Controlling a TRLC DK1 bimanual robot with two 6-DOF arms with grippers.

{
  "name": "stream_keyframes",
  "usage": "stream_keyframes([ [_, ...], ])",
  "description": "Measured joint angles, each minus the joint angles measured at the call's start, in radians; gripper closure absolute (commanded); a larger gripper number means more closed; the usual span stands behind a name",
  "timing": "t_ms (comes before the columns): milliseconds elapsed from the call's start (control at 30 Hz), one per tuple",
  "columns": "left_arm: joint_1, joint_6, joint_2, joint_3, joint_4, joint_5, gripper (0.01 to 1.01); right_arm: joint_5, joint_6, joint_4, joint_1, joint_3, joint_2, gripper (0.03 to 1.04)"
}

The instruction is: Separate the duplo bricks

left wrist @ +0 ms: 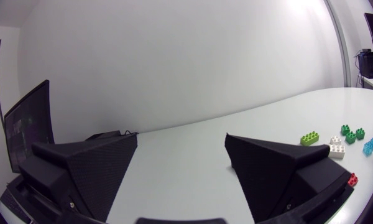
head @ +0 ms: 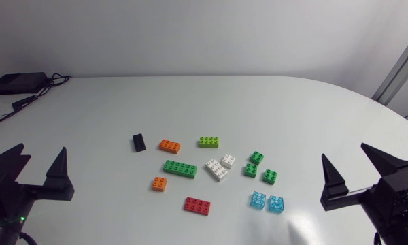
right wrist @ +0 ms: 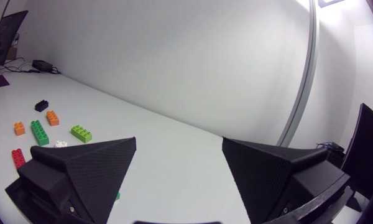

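From above, you see the duplo bricks [head: 198, 205] lying in the middle of the tabletop [head: 292, 102], between your two arms. At the far side are a black brick [head: 139, 142], an orange brick [head: 168, 145] and a lime brick [head: 208, 141]. Nearer are a long green brick [head: 180, 169], the white bricks [head: 216, 169], three small green bricks [head: 250, 170] and a pair of blue bricks [head: 258, 200]. Most lie singly, flat and studs up. Only the white bricks appear to touch at a corner, so I judge that pair the likeliest one left to pull apart. The left gripper [head: 41, 148] and right gripper [head: 343, 151] sit at the near corners, well apart from the bricks, each spread wide and empty. That looks like a parked stance that lets either arm come in from its own side. Through the left wrist view, the left gripper [left wrist: 181, 140] gapes with nothing between its fingers, and the lime brick [left wrist: 309, 138] and white bricks [left wrist: 337, 148] lie well off beside it. Through the right wrist view, the right gripper [right wrist: 179, 142] is likewise wide and bare, with the black brick [right wrist: 41, 105], the orange brick [right wrist: 52, 117] and the long green brick [right wrist: 39, 132] off to its side.
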Motion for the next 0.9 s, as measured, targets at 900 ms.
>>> stream_keyframes([
  [900, 0.109, -0.160, 0.000, 0.000, -0.016, 0.056, 0.046, -0.006, 0.207, 0.000, -0.167, 0.000, 0.000, 0.07],
])
